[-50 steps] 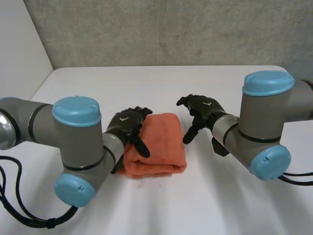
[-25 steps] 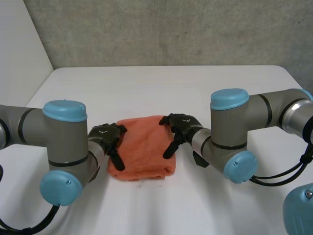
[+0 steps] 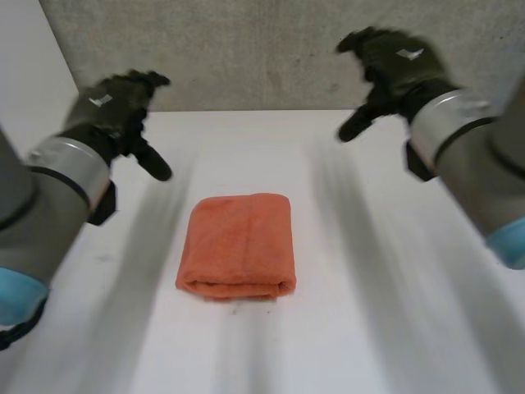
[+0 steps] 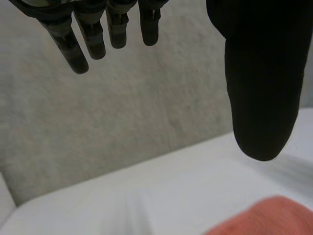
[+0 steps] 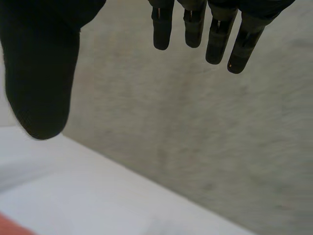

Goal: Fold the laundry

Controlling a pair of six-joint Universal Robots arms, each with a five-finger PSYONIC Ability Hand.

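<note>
- We see the left hand [image 3: 111,111] raised well above the table [image 3: 369,312], fingers loosely spread and holding nothing.
- The right hand [image 3: 394,61] is held high on the other side, likewise relaxed and empty.
- The folded orange towel [image 3: 238,245] lies mid-table between them, touching neither.
- The left wrist view cuts the towel off, leaving us one corner.

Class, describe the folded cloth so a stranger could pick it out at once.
Find the white table before the grey wall. Near its middle lies the orange towel. It is the only coloured thing there, folded into a thick rectangle.
</note>
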